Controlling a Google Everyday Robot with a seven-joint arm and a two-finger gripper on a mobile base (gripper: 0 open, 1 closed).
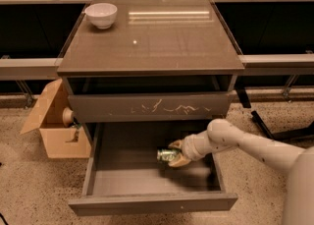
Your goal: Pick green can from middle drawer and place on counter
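The green can (166, 155) lies on its side inside the open middle drawer (147, 203), right of centre. My gripper (175, 154) reaches in from the right on the white arm, with one tan finger (175, 144) above the can and the other below it, shut on the can. The can is low in the drawer; whether it still touches the floor I cannot tell. The counter (152, 37) is the glossy grey-brown top of the cabinet above.
A white bowl (101, 14) stands at the counter's back left corner. The drawer front with pale scratches (149, 107) hangs just above the arm. An open cardboard box (54, 126) sits on the floor left of the cabinet. Dark metal legs stand at the right.
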